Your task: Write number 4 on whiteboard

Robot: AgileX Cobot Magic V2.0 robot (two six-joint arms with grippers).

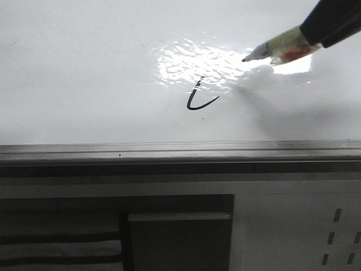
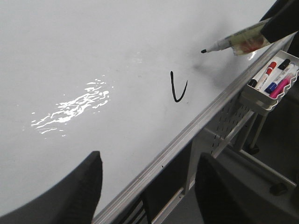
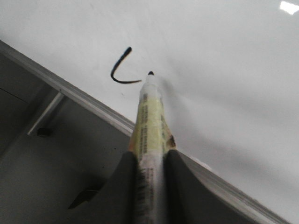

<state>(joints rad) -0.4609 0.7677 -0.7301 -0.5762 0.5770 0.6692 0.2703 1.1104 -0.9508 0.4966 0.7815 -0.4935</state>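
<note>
The whiteboard [image 1: 84, 68] is large, glossy and white, with a rippled light reflection and a grey metal rail [image 1: 169, 149] along its near edge. On it is a thin black hooked stroke [image 1: 198, 100], an open "L" or "V" shape, not a whole number 4; it also shows in the left wrist view [image 2: 176, 88] and the right wrist view [image 3: 120, 67]. My right gripper [image 3: 150, 161] is shut on a marker [image 3: 149, 116] with a yellowish label. Its black tip [image 1: 244, 58] hangs to the right of the stroke, lifted off the board. My left gripper [image 2: 147, 182] is open and empty over the board's rail.
A white tray [image 2: 267, 100] with several coloured markers [image 2: 275, 79] hangs off the board's right end. Below the rail are a white perforated panel [image 1: 338, 237], a dark cabinet front [image 1: 180, 243] and frame legs [image 2: 261, 161].
</note>
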